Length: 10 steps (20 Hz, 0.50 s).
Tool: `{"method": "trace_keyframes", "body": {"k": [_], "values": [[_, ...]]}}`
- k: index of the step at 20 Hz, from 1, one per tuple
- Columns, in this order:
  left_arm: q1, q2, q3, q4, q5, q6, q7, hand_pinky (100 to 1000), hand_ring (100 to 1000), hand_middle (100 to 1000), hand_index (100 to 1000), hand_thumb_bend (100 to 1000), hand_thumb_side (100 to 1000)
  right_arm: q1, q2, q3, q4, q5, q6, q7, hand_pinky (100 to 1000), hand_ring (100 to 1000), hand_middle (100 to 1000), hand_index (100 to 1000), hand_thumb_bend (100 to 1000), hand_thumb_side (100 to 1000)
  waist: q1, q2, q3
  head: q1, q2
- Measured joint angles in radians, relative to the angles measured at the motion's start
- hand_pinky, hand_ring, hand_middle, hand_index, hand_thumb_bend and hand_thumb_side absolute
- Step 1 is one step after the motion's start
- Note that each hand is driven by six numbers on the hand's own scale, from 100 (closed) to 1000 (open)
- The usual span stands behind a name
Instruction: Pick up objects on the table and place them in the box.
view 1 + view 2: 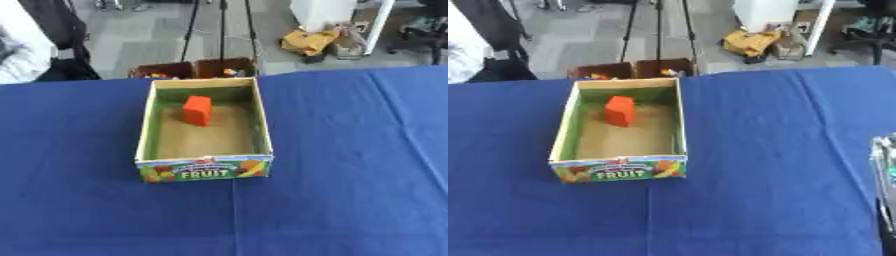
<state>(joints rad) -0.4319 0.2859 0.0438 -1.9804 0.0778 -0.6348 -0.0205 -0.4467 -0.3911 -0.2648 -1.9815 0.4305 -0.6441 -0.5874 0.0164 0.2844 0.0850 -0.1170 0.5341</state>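
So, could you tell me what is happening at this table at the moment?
Nothing is being handled just now. An open box labelled FRUIT sits on the blue tablecloth, and an orange block stands inside it toward the far end. No other loose objects show on the cloth. Neither robot hand is clearly in view; only a sliver of something grey and black shows at the right edge of the right eye view, and I cannot tell what it is.
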Motion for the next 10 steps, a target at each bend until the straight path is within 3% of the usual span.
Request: {"method": "trace_keyframes", "body": {"k": [10], "values": [[0.0,-0.007,0.003,0.0,0.005,0.004,-0.051,702,851,824,973,100,848,0.007,0.003,0.001,0.0,0.0,-0.002,0.002,594,625,499,591,100,1000,0.0,-0.006,0.002,0.004,0.002]]}}
